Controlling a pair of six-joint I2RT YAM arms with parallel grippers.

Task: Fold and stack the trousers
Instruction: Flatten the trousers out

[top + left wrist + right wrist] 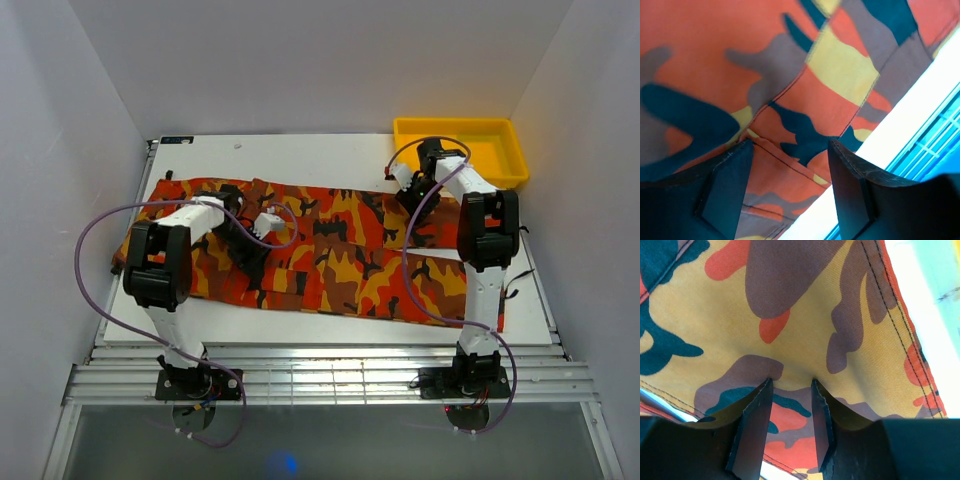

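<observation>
The trousers (330,260), in orange, red, yellow, brown and black camouflage, lie spread flat across the white table, running left to right. My left gripper (247,245) is low over their left part. In the left wrist view it (790,142) is open, with the cloth (715,60) and a stitched seam between the fingers, near the cloth's edge. My right gripper (413,192) is at their upper right edge. In the right wrist view it (790,381) is open a little, with the fingertips pressed into the fabric (805,305).
A plain yellow plastic tray (455,124) stands at the table's back right corner, just behind the right gripper. Bare white table (300,155) shows behind the trousers and in a strip in front. White walls enclose three sides. A slatted metal rail runs along the near edge.
</observation>
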